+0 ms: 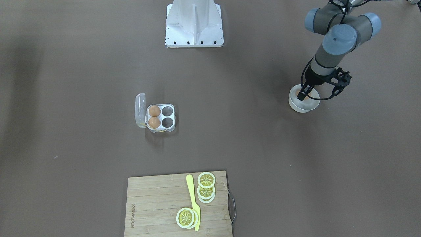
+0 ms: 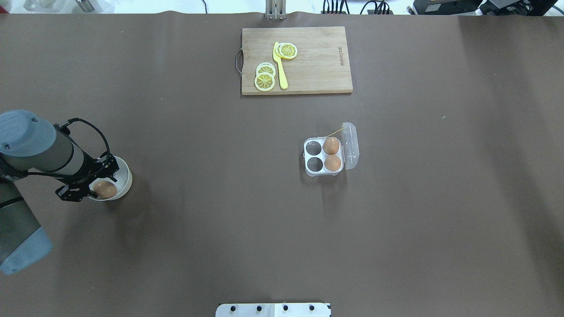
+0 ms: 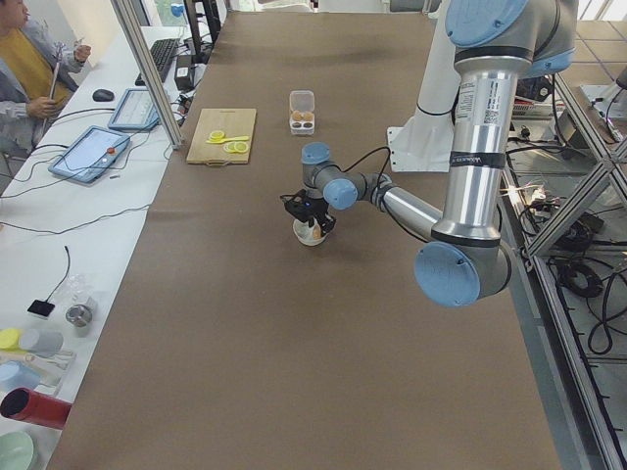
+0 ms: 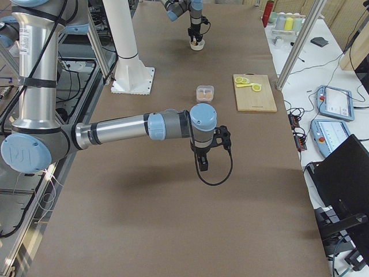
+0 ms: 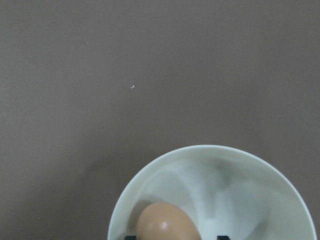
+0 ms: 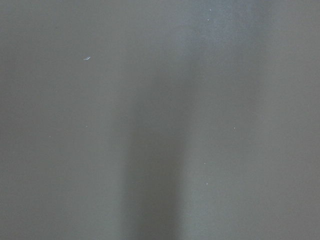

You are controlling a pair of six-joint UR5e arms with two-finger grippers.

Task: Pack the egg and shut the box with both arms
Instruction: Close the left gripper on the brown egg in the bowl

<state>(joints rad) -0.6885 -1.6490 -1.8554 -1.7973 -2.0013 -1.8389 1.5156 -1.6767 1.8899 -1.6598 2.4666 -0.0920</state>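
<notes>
The clear box (image 2: 324, 156) stands open mid-table with its lid (image 2: 350, 145) upright on the right. Two eggs (image 2: 331, 145) (image 2: 332, 163) fill the two cups next to the lid, and the other two cups are empty. A third egg (image 2: 105, 189) lies in a white bowl (image 2: 124, 176) at the left. My left gripper (image 2: 94, 188) reaches down into that bowl. In the left wrist view its open fingertips (image 5: 223, 237) straddle the egg (image 5: 167, 223) and are closing on it. My right gripper (image 4: 202, 164) shows only in the exterior right view, above bare table; it is open.
A wooden cutting board (image 2: 317, 66) at the far edge holds lemon slices (image 2: 265, 81) and a yellow knife (image 2: 280, 66). The white pedestal (image 1: 194, 23) stands at the robot's side. An operator (image 3: 29, 73) sits beyond the table's far side.
</notes>
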